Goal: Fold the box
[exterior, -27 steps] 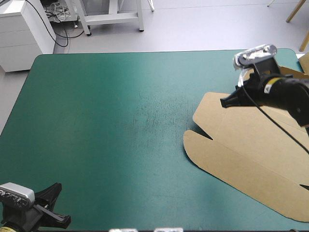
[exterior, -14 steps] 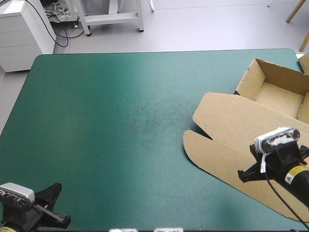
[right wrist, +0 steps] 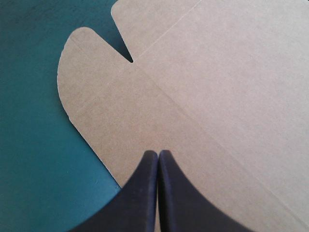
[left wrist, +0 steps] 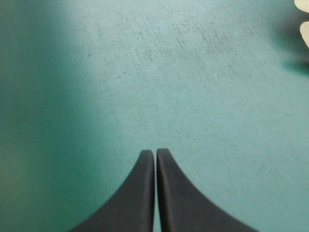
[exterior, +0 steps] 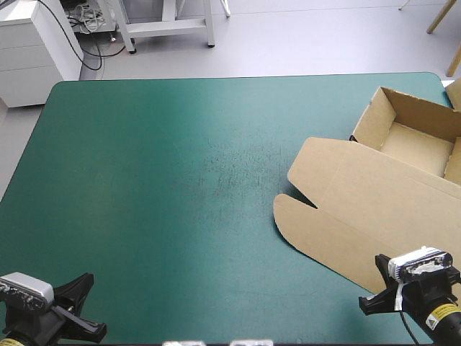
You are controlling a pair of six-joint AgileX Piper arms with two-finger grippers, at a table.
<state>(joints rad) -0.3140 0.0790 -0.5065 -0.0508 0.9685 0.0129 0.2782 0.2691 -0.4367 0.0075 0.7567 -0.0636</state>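
Observation:
The brown box lies at the table's right side. Its far part is an open tray with walls raised, and its lid lies flat toward the front, ending in a rounded flap. My right gripper hovers near the front right corner. In the right wrist view it is shut and holds nothing, its tip over the lid just behind the flap. My left gripper sits at the front left corner, shut and holding nothing, over bare teal-green cover.
A wide stretch of teal-green cover spreads left of the box. A sliver of the box's flap shows far ahead of the left gripper. The table's front edge runs close under both grippers.
The right arm has drawn back from above the tray at the far right to the front right corner, uncovering the tray. The left arm and the box have not moved.

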